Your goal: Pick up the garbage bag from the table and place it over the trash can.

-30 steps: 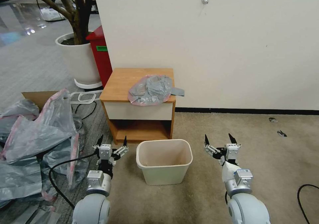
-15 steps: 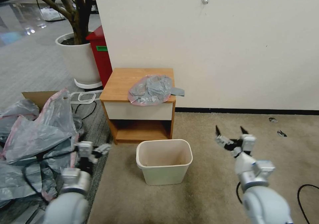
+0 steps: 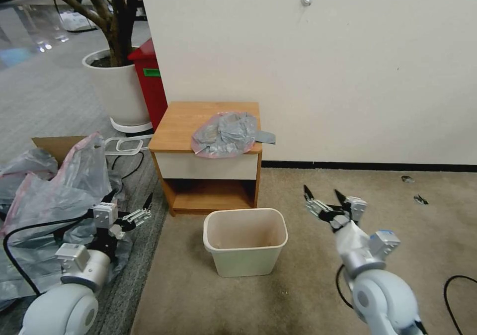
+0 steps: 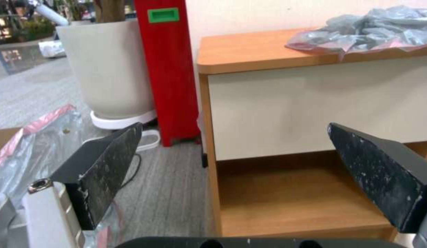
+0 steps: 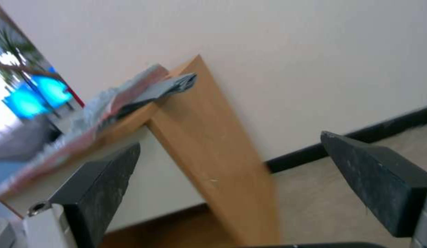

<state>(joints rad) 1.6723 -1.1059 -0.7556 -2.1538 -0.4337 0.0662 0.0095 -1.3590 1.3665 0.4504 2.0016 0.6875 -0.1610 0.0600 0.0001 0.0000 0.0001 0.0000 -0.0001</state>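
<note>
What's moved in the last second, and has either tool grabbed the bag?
Left tool swung out left over the bag heap; right tool lifted slightly. Both open, empty. Garbage bag, table and trash can unchanged.

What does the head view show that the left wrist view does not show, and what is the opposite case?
Head view alone: the trash can on the carpet in front of the table, and the right gripper open beside it.

Left wrist view alone: the foot of the red bin, seen close, and the scuff marks on the left gripper's open fingers.

Both: the garbage bag lying on the table, and the white plant pot.
</note>
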